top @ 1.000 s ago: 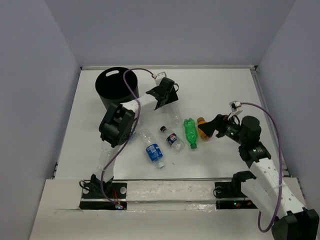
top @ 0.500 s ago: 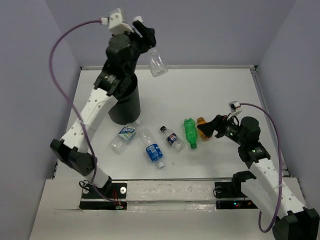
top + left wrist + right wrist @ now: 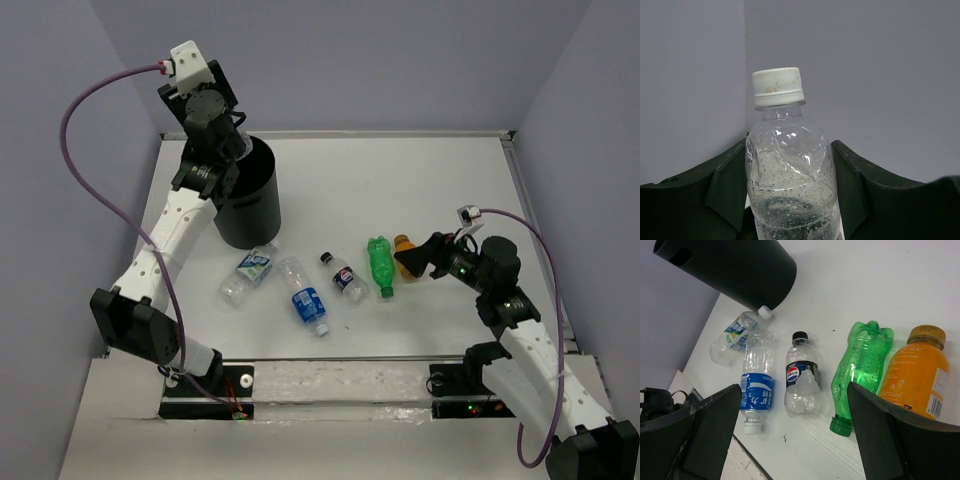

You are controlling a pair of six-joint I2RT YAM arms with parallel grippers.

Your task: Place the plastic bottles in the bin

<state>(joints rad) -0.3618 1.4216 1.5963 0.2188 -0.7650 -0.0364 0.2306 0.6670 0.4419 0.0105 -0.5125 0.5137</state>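
Toward the white table's (image 3: 430,170) right edge, the right gripper (image 3: 413,262) gapes empty beside the orange plastic bottle (image 3: 918,371): probably light, slick, crushable, best pinched mid-body. At the far left corner, the left gripper (image 3: 226,140) clamps a clear white-capped bottle (image 3: 786,150) above the tall black bin (image 3: 258,205).

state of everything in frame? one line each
black bin: upright on the table
white-capped clear bottle: capped, cap up, off the table
left claw: shut on the white-capped clear bottle
clear bottle by the bin: lying, capped
blue-label bottle: lying, capped
Pepsi bottle: lying, capped
green bottle: lying, capped, dented
orange bottle: lying, capped
right claw: open, empty
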